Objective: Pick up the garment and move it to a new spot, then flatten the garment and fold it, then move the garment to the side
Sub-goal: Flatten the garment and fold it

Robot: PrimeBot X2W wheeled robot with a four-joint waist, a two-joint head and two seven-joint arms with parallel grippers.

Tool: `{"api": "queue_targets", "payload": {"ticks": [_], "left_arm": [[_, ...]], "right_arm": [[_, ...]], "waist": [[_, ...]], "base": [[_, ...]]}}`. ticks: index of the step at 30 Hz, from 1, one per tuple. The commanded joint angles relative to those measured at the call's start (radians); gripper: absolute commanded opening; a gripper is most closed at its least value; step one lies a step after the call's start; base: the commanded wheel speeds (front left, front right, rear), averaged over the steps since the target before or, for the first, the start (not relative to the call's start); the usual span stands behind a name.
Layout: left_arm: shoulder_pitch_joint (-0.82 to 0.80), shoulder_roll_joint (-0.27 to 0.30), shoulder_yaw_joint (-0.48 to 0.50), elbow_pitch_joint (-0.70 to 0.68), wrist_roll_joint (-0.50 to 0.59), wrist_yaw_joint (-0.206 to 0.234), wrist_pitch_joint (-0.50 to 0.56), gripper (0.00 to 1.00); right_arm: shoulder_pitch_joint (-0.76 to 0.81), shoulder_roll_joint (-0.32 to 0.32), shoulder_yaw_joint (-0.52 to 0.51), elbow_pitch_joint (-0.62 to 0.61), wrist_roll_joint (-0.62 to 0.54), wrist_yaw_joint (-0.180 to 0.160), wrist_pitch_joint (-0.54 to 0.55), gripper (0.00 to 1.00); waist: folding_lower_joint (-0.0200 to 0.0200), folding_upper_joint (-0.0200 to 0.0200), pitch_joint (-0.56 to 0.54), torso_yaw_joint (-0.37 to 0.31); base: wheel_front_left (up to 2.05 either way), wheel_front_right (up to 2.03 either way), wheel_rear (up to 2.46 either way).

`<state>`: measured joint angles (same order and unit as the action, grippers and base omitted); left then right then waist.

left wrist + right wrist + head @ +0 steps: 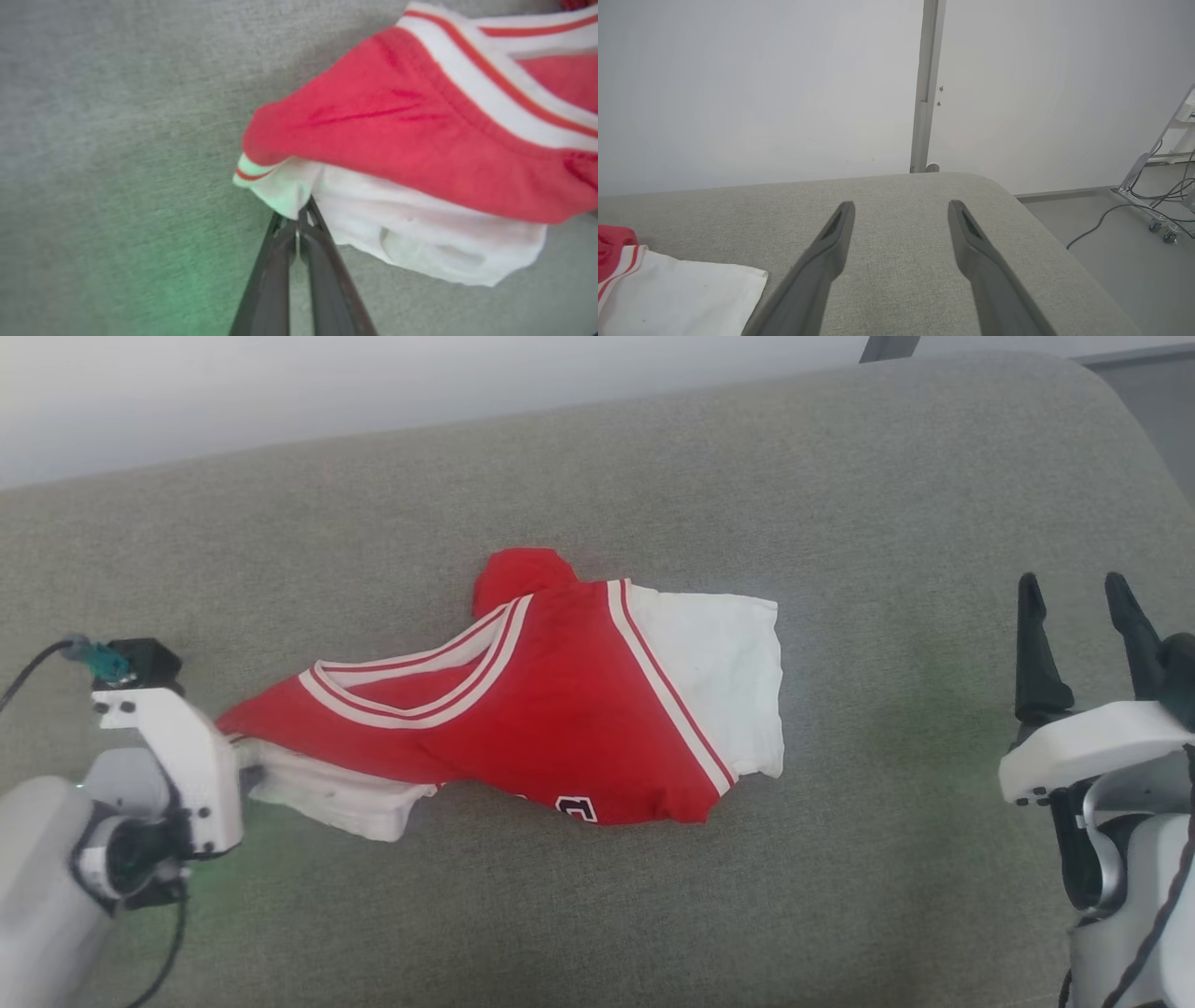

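Your left claw (pixel 299 217) tight on the garment (pixel 560 709) at its white sleeve, red bulk beyond; right claw (pixel 1072 581) wide, empty.

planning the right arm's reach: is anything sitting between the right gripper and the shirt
Nothing visible does. Bare grey cushion lies between the open right gripper and the garment. The left gripper is shut on its white edge at the opposite end.
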<state>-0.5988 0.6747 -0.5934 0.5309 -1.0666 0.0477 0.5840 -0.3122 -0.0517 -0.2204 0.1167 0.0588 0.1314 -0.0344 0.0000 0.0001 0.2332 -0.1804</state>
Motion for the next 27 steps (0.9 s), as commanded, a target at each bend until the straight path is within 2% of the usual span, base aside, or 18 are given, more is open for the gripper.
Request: {"api": "queue_targets", "payload": {"ticks": [1,10,14,17,23,24,25,27], "left_arm": [[0.025,0.034,-0.007,0.004,0.008,0.0,0.015,0.0],[0.043,0.226,-0.009,-0.166,0.069,0.028,0.078,0.0],[0.046,0.271,-0.005,-0.226,0.085,0.046,0.087,0.0],[0.055,0.276,-0.012,-0.236,0.093,0.059,0.091,0.0],[0.067,0.222,-0.014,-0.181,0.072,0.053,0.057,0.0],[0.065,0.216,-0.014,-0.168,0.073,0.05,0.048,0.07],[0.063,0.206,-0.011,-0.153,0.067,0.048,0.041,0.18],[0.06,0.198,-0.012,-0.141,0.063,0.044,0.037,0.18]], "right_arm": [[0.009,0.002,-0.001,-0.006,-0.009,-0.001,0.003,1.0],[0.023,0.002,-0.005,-0.025,-0.007,-0.002,0.018,1.0],[0.017,0.002,0.002,-0.028,-0.002,-0.002,0.021,1.0],[0.009,0.002,0.007,-0.027,0.0,-0.002,0.021,1.0],[0.0,0.002,0.018,-0.019,0.005,-0.002,0.02,1.0],[0.0,0.002,0.021,-0.019,0.005,-0.002,0.021,1.0],[0.001,0.002,0.022,-0.02,0.004,-0.002,0.022,1.0],[0.001,0.002,0.023,-0.02,0.003,-0.002,0.023,1.0]], "waist": [[0.0,-0.0001,-0.005,0.005],[0.0,-0.0001,-0.009,0.03],[0.0,-0.0001,0.0,0.034],[0.0,-0.0001,0.009,0.034],[0.0,-0.0001,0.022,0.032],[0.0,-0.0001,0.024,0.032],[0.0,-0.0001,0.024,0.032],[0.0,-0.0001,0.025,0.032]], "base": [[0.0,0.0,0.0],[0.0,0.0,0.0],[0.0,0.0,0.0],[0.0,0.0,0.0],[0.0,0.0,0.0],[0.0,0.0,0.0],[0.0,0.0,0.0],[0.0,0.0,0.0]]}}
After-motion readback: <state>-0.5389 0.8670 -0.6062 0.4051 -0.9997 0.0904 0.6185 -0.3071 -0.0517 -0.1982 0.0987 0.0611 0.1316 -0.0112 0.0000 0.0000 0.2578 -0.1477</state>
